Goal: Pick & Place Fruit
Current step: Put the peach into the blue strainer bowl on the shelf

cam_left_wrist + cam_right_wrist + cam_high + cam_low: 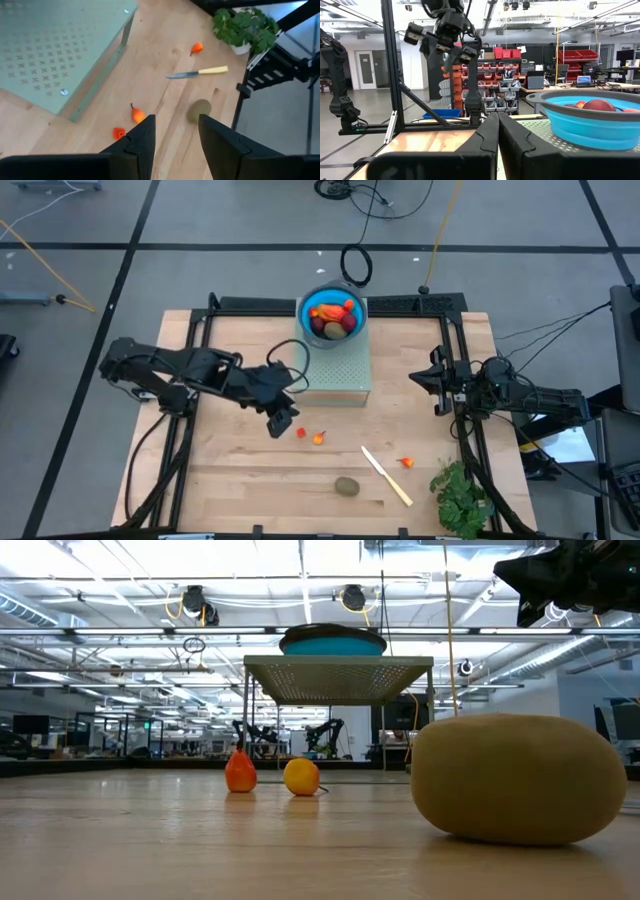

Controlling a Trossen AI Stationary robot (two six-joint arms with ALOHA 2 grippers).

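Filling the near right of the low view, the brown-green kiwi (520,777) is lying on the wooden surface (240,480), close to its front edge, with nothing touching it. Above and behind it, the left gripper (284,421) is hanging over the surface just in front of the perforated green stand (338,370), its fingers (220,145) standing partly apart with only air between them; the wrist view is showing bare wood and the kiwi (200,109) through the gap. Just beside those fingers, two small pieces are sitting on the surface: a tiny red bit (300,432) and an orange pear-shaped piece (319,438), near each other but apart. In the low view the pair is appearing as a red-orange piece (240,772) and a yellow-orange one (301,777) under the stand.

Farther toward the right side, a cream-handled knife (386,476) is lying at a slant, with another small orange-red piece (407,462) just beside it and a green leafy bunch (462,496) near the surface's front right corner.

On top of the stand, the blue bowl (305,304) is holding several fruit pieces, dark red balls and orange ones among them.

The right gripper (498,131) is waiting at the right edge of the surface, level with the stand, its fingers pressed fully together and holding nothing.
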